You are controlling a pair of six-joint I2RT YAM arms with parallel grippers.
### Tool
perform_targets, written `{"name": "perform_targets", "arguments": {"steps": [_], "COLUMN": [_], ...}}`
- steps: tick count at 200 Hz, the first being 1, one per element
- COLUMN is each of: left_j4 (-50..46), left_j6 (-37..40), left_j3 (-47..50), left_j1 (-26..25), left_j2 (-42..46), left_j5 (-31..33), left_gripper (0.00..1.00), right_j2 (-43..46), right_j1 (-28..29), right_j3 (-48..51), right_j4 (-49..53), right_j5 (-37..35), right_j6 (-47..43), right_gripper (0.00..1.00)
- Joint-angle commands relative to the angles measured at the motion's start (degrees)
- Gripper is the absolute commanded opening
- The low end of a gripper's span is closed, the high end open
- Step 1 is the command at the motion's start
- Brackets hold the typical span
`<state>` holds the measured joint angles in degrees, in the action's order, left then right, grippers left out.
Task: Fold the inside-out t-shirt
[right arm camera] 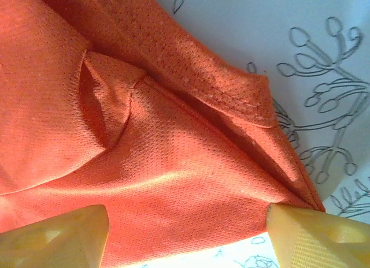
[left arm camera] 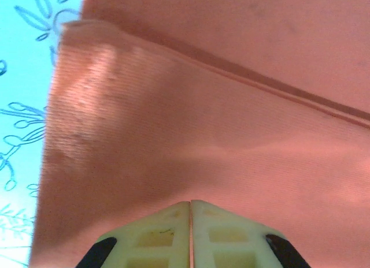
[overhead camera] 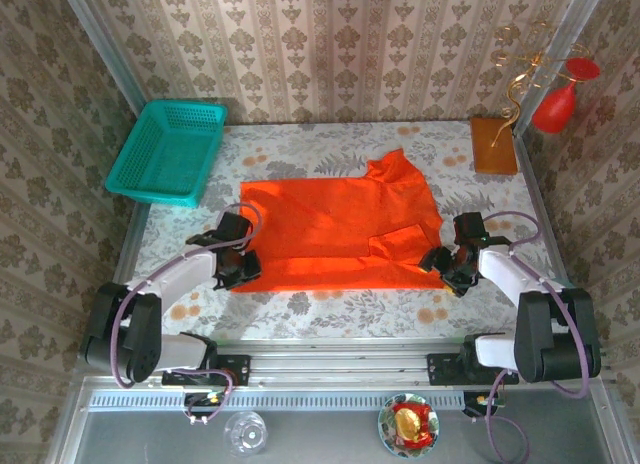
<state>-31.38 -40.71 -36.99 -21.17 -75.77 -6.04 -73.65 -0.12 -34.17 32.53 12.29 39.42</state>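
At left edge of t-shirt (overhead camera: 340,234): left gripper (overhead camera: 240,269) clamped on cloth | right edge: right gripper (overhead camera: 447,263) spread apart

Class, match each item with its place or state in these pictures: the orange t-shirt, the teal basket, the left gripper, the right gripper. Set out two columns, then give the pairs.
Column one:
1. t-shirt
2. basket
3. left gripper
4. right gripper

Column two:
A. open, cloth between its jaws
B. far left corner of the table
C. spread out mid-table
D. shut on the shirt's edge

Pairs: 1-C, 2-B, 3-D, 4-A
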Motion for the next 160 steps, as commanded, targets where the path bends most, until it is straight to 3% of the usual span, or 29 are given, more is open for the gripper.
{"name": "perform_targets", "arguments": {"steps": [1,42,117,160], "left_j4": [-2.6,-4.8,-7.3,-8.0], "left_j6": [0.3,-1.7,-5.1,2.1], "left_j3": [2.6,5.3,8.7,0.9], "left_j1": [1.5,2.0,2.2,5.1], "left_j2": [-1.6,3.3,14.5,13.8], "left_j5": [2.1,1.8,1.8,3.9], "left_gripper": [0.09,0.09,0.1,0.12], "right_j2": [1.4,4.4,14.5,18.1], "right_j1": [-0.2,-0.2,-0.2,-0.2], "right_j3": [1.1,2.1,6.2,0.9], "right_j4": [4.9,10.3,12.8,11.3], "right_j5": [-6.4,-13.7,-9.8,-3.5], "right_j6": [1.6,7.7,11.3,2.0], "right_gripper": [0.75,0.76,0.73,0.72]}}
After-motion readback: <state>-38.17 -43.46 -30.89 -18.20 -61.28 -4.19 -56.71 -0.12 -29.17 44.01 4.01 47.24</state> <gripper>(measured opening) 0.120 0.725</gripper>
